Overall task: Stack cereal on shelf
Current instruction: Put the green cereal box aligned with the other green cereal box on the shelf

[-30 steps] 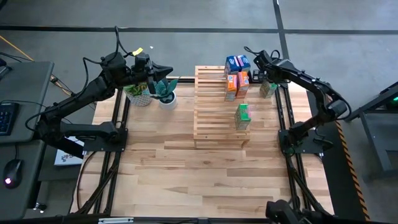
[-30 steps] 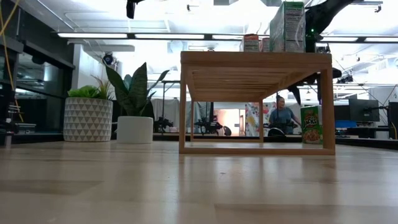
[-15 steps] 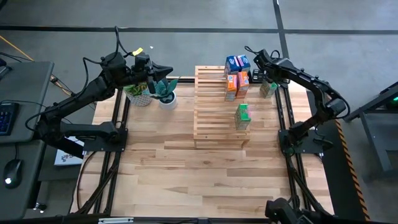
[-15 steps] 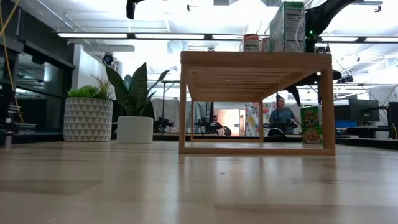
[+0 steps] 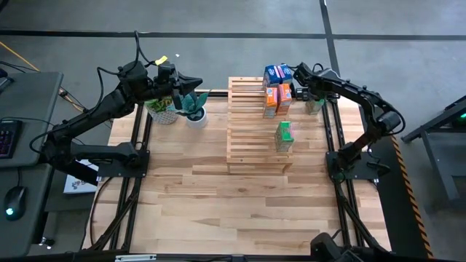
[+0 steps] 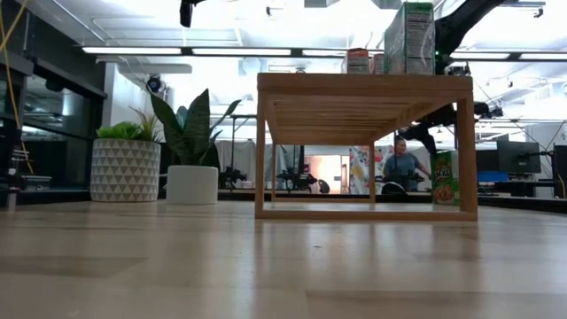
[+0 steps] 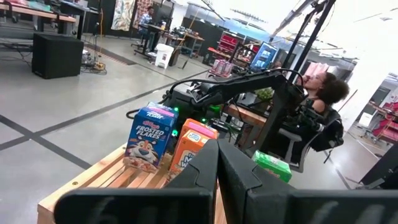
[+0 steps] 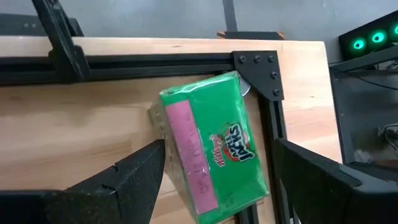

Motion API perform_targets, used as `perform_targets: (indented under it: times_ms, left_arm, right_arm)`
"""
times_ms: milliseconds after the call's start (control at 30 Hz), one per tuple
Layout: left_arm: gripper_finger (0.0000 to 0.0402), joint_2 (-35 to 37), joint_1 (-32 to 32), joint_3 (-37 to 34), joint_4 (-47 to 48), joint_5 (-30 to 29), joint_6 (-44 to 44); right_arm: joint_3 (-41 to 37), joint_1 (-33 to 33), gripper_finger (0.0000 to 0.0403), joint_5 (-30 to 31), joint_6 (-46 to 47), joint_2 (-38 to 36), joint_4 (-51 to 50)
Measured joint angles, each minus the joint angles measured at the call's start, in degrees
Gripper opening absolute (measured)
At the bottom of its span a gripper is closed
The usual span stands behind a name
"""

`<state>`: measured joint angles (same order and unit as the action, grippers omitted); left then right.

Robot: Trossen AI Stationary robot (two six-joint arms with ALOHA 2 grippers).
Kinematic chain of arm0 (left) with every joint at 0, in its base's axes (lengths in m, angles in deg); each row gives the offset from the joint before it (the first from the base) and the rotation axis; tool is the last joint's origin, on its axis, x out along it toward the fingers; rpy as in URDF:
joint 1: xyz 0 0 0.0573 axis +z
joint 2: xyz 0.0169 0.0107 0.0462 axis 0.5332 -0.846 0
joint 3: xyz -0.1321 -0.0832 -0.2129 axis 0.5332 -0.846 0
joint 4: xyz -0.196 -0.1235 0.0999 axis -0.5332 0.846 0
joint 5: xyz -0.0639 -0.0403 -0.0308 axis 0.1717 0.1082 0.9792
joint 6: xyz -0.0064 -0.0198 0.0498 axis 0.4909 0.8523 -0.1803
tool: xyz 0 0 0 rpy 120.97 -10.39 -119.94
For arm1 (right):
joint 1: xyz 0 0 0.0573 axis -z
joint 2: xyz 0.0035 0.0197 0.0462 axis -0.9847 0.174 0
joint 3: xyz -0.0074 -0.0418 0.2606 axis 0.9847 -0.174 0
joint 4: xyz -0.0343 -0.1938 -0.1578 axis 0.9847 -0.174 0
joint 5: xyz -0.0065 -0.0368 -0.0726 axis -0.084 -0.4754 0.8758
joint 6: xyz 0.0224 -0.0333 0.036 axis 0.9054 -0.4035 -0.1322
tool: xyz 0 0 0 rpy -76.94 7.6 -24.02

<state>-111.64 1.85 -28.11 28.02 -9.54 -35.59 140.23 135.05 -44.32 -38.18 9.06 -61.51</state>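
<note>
Wooden shelf (image 5: 256, 124): I see the pale slatted rack standing in the middle of the table's far half, long side running front to back.
Cereal on the shelf: I count a blue box (image 5: 277, 73) at the far right corner, an orange box (image 5: 271, 101) just in front of it, and a green box (image 5: 284, 136) farther forward along the right edge, all upright.
Cereal off the shelf: another green Apple Jacks box (image 8: 211, 149) stands on the table (image 5: 240, 196) at its far right corner, beside the black frame rail, right of the rack.
Right gripper (image 5: 300, 73): my right arm reaches over that corner; in the right wrist view its fingers (image 8: 127, 171) are spread wide on either side of the green box, not touching it.
Left gripper (image 5: 196, 83): my left arm waits above the two potted plants (image 5: 178, 109), left of the rack, fingers pressed together, holding nothing.
Background: a person (image 6: 403, 166) sits beyond the table.
</note>
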Motion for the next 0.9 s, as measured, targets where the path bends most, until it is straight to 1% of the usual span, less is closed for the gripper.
perform_targets:
  times_ms: [133, 467, 567, 800, 900]
  left_arm:
    - [0.0000, -0.01, 0.00, 0.00, 0.00, 0.00, -0.03]
    - [0.0000, 0.00, 0.00, 0.00, 0.01, 0.00, -0.07]
    - [0.0000, -0.02, 0.00, 0.00, 0.02, 0.01, -0.08]
    - [0.0000, 0.00, -0.01, 0.00, 0.00, 0.02, -0.10]
    - [0.0000, -0.02, 0.00, 0.00, 0.01, 0.00, -0.12]
  right_arm:
    - [-0.07, 1.15, 0.0293, -4.38, -3.64, 0.27, -0.14]
    - [-0.09, 1.18, 0.0289, -4.47, -3.42, 0.30, 0.02]
    - [-0.09, 1.18, 0.0274, -4.44, -3.39, 0.28, 0.02]
    - [-0.09, 1.18, 0.0219, -4.55, -3.39, 0.28, 0.02]
    - [-0.09, 1.18, 0.0205, -4.55, -3.39, 0.28, 0.02]
